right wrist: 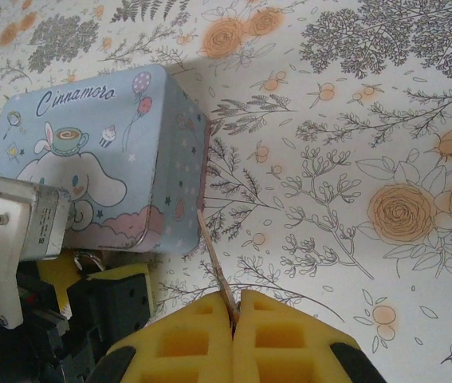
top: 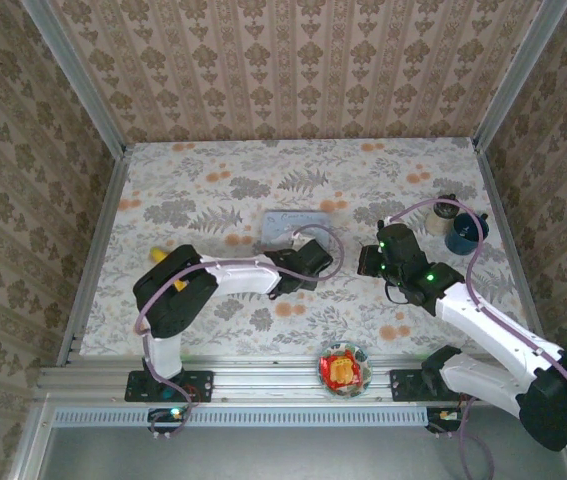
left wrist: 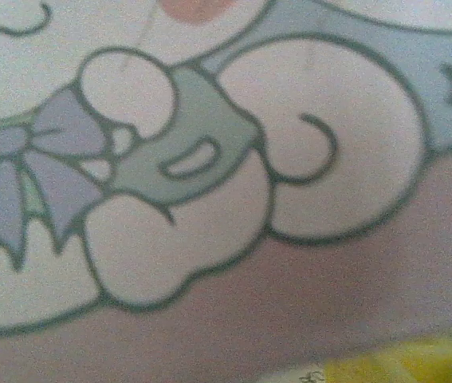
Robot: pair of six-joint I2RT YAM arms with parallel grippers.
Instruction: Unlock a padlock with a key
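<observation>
A bowl [top: 344, 368] of red and yellow bits sits at the near edge of the tabletop [right wrist: 353, 120]. The right end effector [right wrist: 233, 309] is pinched tight on a thin key [right wrist: 212, 247]. To its left, the tiny padlock [right wrist: 90, 262] peeks out by the left end effector [top: 301, 262], just beside the blue tin [right wrist: 106, 152]. That one's fingers are partly apart. A dark jar [top: 460, 234] stands farther back on the right.

L arm [top: 233, 272] stretched low from its base w/ the left gripper [top: 301, 260] right at the blue tin's [top: 296, 224] near edge, jaws partly open. R arm [top: 493, 335] angled in from the tin's right side, right gripper [right wrist: 233, 309] pinched tight on the key [right wrist: 214, 255].
</observation>
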